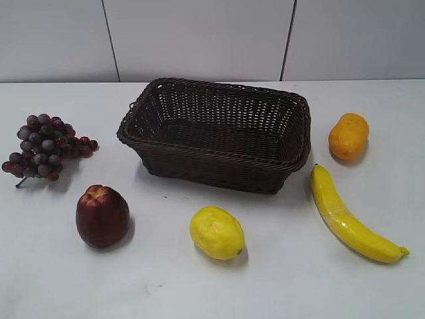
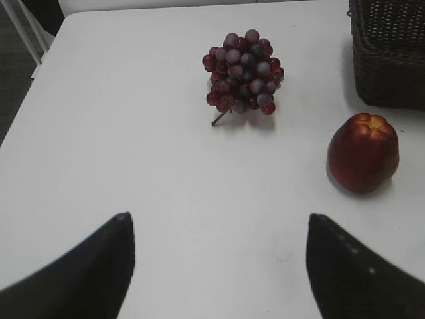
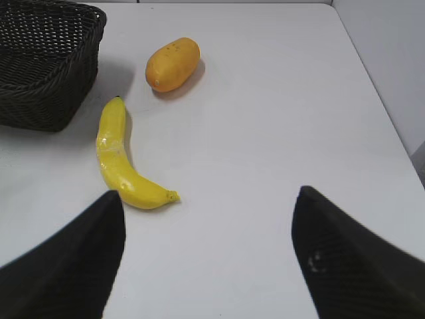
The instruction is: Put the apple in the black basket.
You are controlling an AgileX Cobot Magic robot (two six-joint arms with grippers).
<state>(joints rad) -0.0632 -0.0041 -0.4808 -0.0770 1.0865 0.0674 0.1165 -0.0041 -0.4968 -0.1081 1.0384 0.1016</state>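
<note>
Exterior view showed the glossy dark-red apple (image 1: 102,216) near the desk's front-left corner, outside the dark woven wicker basket (image 1: 216,135); both grippers (image 2: 219,266) (image 3: 207,256) stood spread apart, empty, presumably awaiting approach.

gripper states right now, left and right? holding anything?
Left gripper: open, holding nothing, above bare table short of the apple.
Right gripper: open, holding nothing, near the banana.

- The exterior view looks down at a slant across the worktop (image 1: 285,279) toward the back wall, basket (image 1: 216,133) central.
- The left wrist view sits low behind the left hand (image 2: 216,222), facing the grapes (image 2: 242,72) and apple (image 2: 363,153), which the exterior view shares.
- The right wrist view, behind the right hand (image 3: 207,196), faces the banana (image 3: 119,159), also shared.
</note>
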